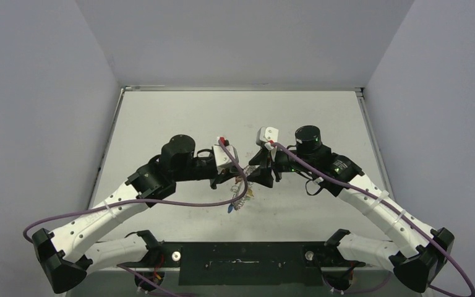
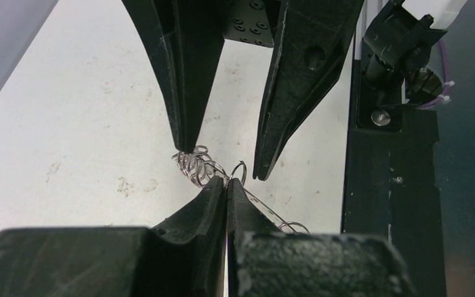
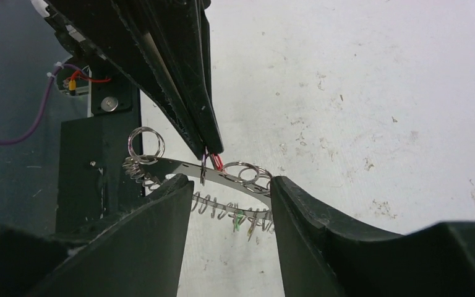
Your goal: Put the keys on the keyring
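The keyring [image 3: 247, 184], a flat grey ring edged with wire loops, is held up off the table between the two arms [image 1: 241, 187]. My right gripper [image 3: 230, 185] has its jaws wide, one on each side of the ring, whose edge presses on the right finger. My left gripper [image 2: 227, 181] is shut, tips at the ring's rim, with a bit of red, seemingly the red-tagged key [image 3: 216, 162], pinched between them. The blue-tagged key [image 1: 230, 209] hangs below the ring. Wire loops [image 2: 193, 164] show beside the tips.
A green tag [image 3: 237, 219] and a yellow tag [image 3: 249, 226] hang from loops on the ring's near side. The black base plate [image 1: 241, 263] lies at the table's near edge. Grey walls stand close on both sides and at the back.
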Controlling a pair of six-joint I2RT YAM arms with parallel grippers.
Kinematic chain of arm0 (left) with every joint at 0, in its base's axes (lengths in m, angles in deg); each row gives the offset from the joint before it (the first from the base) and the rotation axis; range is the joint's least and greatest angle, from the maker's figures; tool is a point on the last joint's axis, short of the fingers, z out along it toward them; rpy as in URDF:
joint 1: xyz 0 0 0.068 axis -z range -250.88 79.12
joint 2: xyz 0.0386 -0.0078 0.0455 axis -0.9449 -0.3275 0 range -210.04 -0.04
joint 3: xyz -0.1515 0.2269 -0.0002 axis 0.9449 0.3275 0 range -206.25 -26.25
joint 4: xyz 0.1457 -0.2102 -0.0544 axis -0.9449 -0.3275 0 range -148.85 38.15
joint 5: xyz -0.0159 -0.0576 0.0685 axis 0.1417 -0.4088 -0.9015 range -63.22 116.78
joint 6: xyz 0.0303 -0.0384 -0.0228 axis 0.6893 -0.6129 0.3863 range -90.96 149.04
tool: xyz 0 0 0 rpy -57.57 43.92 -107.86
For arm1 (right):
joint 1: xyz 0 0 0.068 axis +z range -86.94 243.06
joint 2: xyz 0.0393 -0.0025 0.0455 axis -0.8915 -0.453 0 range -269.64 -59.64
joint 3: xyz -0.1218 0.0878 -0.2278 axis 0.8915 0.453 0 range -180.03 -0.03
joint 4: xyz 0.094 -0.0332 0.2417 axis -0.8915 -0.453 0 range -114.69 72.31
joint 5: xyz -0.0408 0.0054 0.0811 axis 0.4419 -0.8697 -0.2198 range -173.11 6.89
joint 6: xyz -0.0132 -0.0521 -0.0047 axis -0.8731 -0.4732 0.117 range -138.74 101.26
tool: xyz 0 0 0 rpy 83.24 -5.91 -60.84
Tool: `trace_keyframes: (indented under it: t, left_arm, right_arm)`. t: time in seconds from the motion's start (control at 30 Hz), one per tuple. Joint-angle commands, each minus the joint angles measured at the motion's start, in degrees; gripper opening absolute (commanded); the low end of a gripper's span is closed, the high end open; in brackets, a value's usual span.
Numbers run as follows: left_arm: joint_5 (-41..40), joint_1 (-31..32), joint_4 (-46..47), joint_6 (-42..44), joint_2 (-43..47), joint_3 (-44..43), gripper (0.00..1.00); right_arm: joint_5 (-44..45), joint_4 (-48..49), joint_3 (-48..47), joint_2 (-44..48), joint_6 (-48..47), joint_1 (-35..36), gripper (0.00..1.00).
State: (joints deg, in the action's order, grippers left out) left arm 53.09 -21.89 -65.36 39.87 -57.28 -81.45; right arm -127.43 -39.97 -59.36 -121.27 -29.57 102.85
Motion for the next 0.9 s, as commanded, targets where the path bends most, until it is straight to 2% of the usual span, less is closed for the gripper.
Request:
trace_keyframes:
  t: [0.0, 0.07, 0.13, 0.5, 0.77, 0.87]
  left_arm:
    - [1.03, 0.17, -10.24, 7.28, -2.50, -9.30, 0.00]
    - [0.79, 0.23, -12.60, 8.46, -3.71, -11.47, 0.00]
    - [0.97, 0.24, -13.84, 9.20, -4.54, -12.61, 0.00]
    - [1.85, 0.23, -10.98, 7.58, -4.56, -11.84, 0.00]
    - [1.91, 0.27, -8.42, 6.40, -4.20, -10.63, 0.00]
    - [1.91, 0.23, -8.50, 6.43, -4.22, -10.54, 0.00]
  right_arm:
    - [-1.55, 0.48, -3.47, -0.01, -1.74, 0.01, 0.44]
    - [-2.65, 0.95, -3.49, -0.30, -1.42, 0.07, 0.32]
    - [-3.48, 2.34, -3.25, -0.53, -0.38, 0.18, 0.27]
    - [-4.37, 7.63, -2.26, -1.59, 3.07, 1.35, 0.26]
    - [-4.31, 6.28, -1.74, -2.23, 1.78, 1.78, 0.23]
    - [-3.80, 3.98, -2.03, -1.99, 0.30, 1.78, 0.27]
